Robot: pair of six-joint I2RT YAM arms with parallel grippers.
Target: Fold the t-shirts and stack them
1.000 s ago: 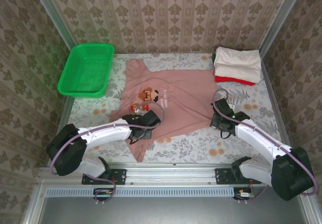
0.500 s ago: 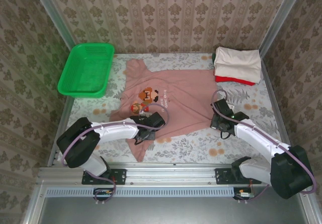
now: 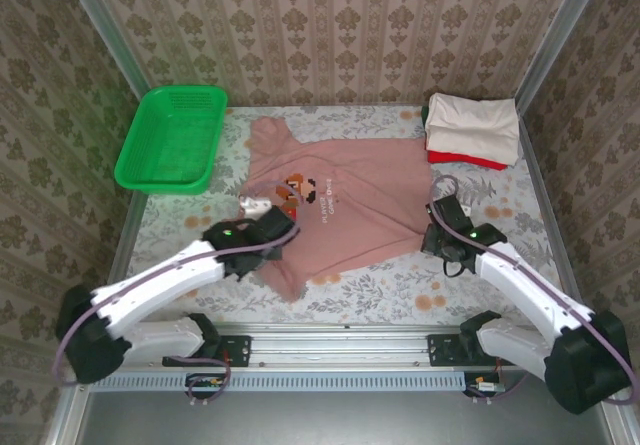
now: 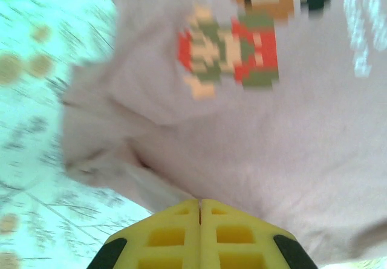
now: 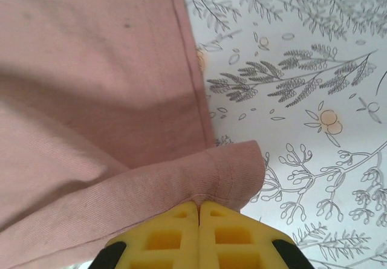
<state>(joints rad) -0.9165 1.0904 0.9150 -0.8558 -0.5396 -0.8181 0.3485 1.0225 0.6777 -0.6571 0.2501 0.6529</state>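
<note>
Where the left end effector (image 4: 199, 202) clamps, the t-shirt (image 3: 370, 205) bunches.

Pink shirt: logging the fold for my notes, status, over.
Left gripper shut on pink shirt, cloth bunched there. Right gripper shut on its hemmed corner. Green basket, folded stack off to the sides, not obstructing.
</note>
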